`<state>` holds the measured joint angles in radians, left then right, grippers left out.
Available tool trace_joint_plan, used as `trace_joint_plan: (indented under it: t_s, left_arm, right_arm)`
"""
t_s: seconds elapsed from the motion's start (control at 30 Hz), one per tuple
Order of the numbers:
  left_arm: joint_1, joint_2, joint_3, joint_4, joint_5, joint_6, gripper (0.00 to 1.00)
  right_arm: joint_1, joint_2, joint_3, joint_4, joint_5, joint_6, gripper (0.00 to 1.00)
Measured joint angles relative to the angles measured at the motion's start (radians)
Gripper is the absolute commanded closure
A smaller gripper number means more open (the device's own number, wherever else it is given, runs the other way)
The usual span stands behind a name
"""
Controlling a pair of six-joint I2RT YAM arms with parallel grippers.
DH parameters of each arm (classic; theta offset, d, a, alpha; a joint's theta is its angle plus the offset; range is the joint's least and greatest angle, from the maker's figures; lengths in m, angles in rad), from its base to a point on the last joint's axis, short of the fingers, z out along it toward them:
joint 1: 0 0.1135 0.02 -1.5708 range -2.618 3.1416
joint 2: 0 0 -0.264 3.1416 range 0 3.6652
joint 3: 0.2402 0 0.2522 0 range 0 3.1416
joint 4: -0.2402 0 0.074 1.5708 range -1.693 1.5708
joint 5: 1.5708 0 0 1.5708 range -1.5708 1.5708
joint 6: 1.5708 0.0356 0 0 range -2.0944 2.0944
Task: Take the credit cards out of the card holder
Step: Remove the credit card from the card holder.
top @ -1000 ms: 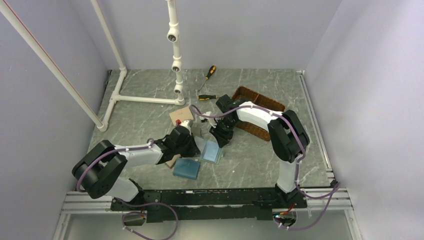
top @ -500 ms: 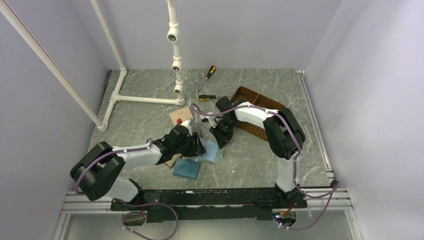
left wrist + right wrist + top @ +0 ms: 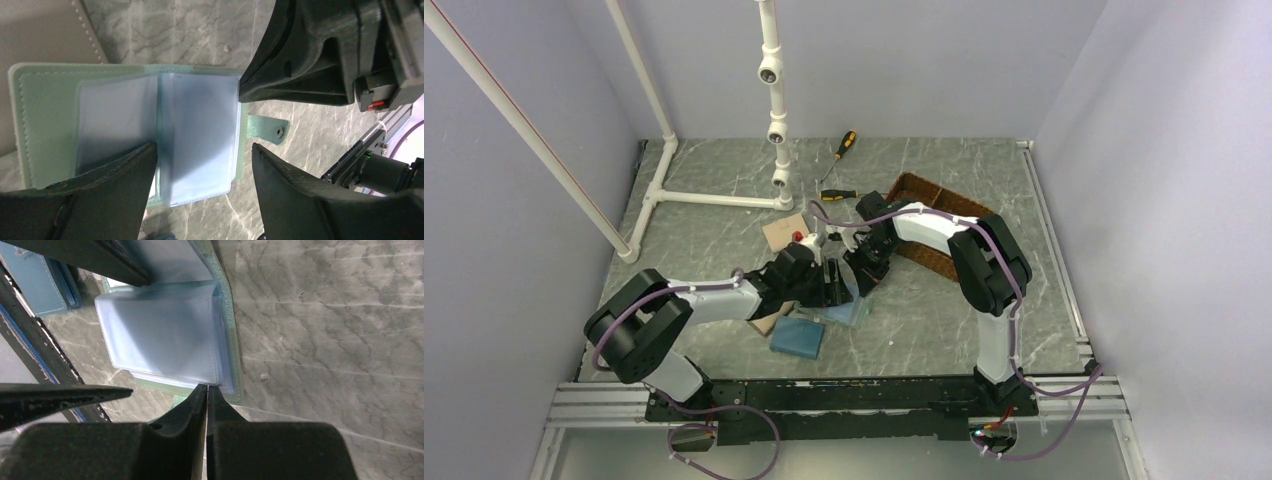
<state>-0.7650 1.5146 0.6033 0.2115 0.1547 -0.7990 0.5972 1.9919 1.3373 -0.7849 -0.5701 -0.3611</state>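
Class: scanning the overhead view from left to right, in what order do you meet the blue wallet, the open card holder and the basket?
In order: blue wallet → card holder → basket. The tan wallet overlaps the blue one sideways, so it is left out.

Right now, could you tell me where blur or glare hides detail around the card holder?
Top external: evenly lit and sharp, though the card holder is small and half covered. Left wrist: its clear sleeves look milky, the left gripper dark and soft-edged. Right wrist: sleeves hazy, marble table crisp.
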Motion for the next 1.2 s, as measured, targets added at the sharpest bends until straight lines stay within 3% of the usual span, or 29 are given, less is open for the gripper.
trace_joint_plan:
  t_s: [0.5, 0.83, 0.97, 1.0, 1.2]
  left_arm:
    - [-0.103, 0.084, 0.161, -0.186, -0.176, 0.057, 0.27]
    - [-0.140, 0.134, 0.246, -0.307, -0.270, 0.081, 0.44]
    - [-0.148, 0.152, 0.274, -0.348, -0.299, 0.082, 0.45]
    - [-0.149, 0.154, 0.278, -0.354, -0.302, 0.082, 0.47]
    - [-0.146, 0.159, 0.285, -0.367, -0.317, 0.077, 0.82]
  right_arm:
    - [-0.019, 0.012, 0.003, 0.000, -0.037, 0.021, 0.94]
    - [-0.023, 0.015, 0.004, 0.001, -0.044, 0.029, 0.94]
    - [-0.025, 0.017, 0.004, 0.000, -0.048, 0.031, 0.94]
    - [-0.026, 0.017, 0.004, 0.000, -0.050, 0.032, 0.94]
    - [-0.029, 0.018, 0.004, 0.000, -0.051, 0.032, 0.94]
